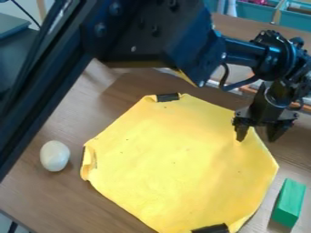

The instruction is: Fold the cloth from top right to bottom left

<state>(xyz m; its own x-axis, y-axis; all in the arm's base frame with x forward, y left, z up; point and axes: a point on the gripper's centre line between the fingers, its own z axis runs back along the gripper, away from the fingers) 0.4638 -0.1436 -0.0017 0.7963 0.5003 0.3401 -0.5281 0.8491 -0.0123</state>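
Item: one large yellow cloth (176,159), laid spread on a brown wood-grain table (45,195), its outline many-sided. The left corner is turned over upon itself in a small crumpled fold. The top edge is marked by a short black strip (168,97); the bottom edge is marked by a second, wider black piece (211,229), cut off by the lower border of the view. A few small dark specks are scattered over the surface.

Item: one black two-finger gripper (258,136), hung down at the cloth's upper right edge. Its jaws are parted by a clear gap, and nothing is seen to be gripped. One finger is placed over the cloth, the other beyond its edge, so that the margin of the fabric is passed between them. Whether the cloth is touched by either tip cannot be told.

Item: one black robot arm (142,36), extended across the top from the upper left.

Item: one white egg-shaped object (54,155), set on the table near the cloth's left corner.

Item: one green rectangular block (289,202), set to the right of the cloth's lower part.
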